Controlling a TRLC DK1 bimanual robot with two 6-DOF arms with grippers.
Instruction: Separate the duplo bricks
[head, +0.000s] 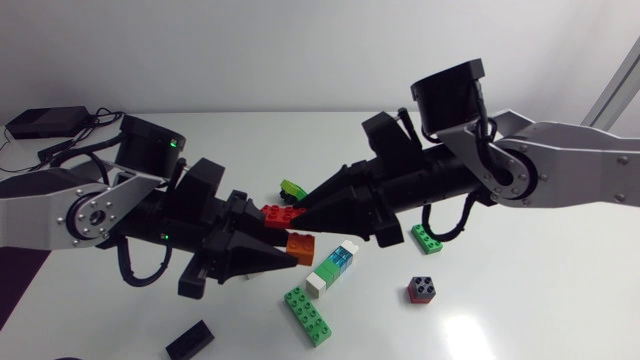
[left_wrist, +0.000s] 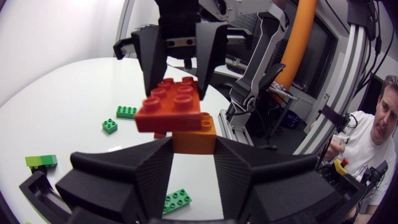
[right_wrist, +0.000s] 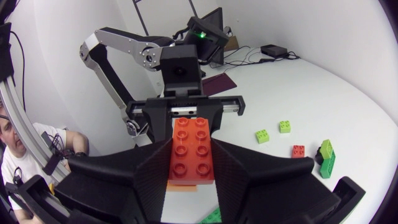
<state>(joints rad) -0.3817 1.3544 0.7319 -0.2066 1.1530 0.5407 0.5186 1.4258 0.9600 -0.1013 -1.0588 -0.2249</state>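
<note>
A red brick (head: 278, 213) is just above and apart from an orange brick (head: 300, 247), both held above the table's middle. My left gripper (head: 288, 256) comes in from the left and is shut on the orange brick (left_wrist: 194, 138). From the right, my right gripper (head: 297, 211) is shut on the red brick (right_wrist: 192, 149), with a finger on each side. In the left wrist view the red brick (left_wrist: 172, 104) hovers above the orange one, and the right gripper (left_wrist: 180, 65) clasps it from beyond. The orange brick (right_wrist: 183, 185) peeks out under the red one in the right wrist view.
Loose on the table lie a long green brick (head: 308, 313), a white, blue and green stack (head: 333, 268), a small red and black brick (head: 421, 290), a green brick (head: 427, 239), a lime brick (head: 293, 188) and a black brick (head: 189, 341). A black box (head: 45, 122) sits back left.
</note>
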